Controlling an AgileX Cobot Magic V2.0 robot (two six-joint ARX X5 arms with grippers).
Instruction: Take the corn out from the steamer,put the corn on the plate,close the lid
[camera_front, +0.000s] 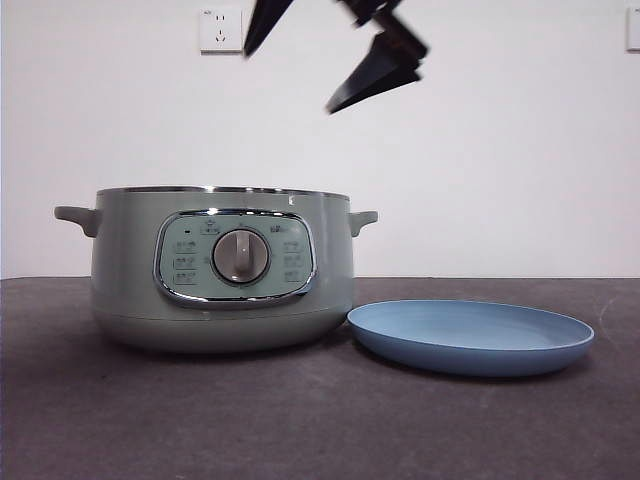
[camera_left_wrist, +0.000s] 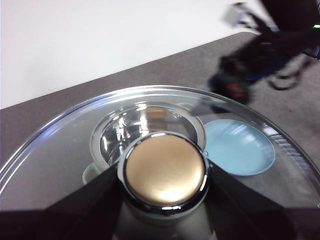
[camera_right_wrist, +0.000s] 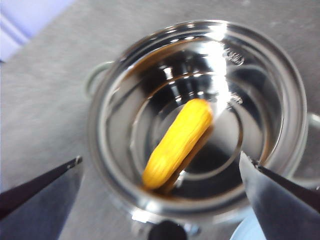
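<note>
Corn (camera_right_wrist: 177, 144) lies inside the open steamer (camera_front: 222, 268) beside the plate (camera_front: 470, 337), right gripper (camera_right_wrist: 160, 172) spread wide and empty above it, left gripper (camera_left_wrist: 162, 182) clamping the lid's (camera_left_wrist: 65, 150) knob.

The left gripper (camera_left_wrist: 165, 200) has its two black jaws closed on the knob (camera_left_wrist: 165, 174) of the glass lid (camera_left_wrist: 60, 150). Through the glass one sees the steamer (camera_left_wrist: 117, 137), open and shiny inside, and the light-blue plate (camera_left_wrist: 240, 150) beside it. The other arm (camera_left_wrist: 265, 55) is blurred, above the grey table (camera_left_wrist: 100, 85).
</note>
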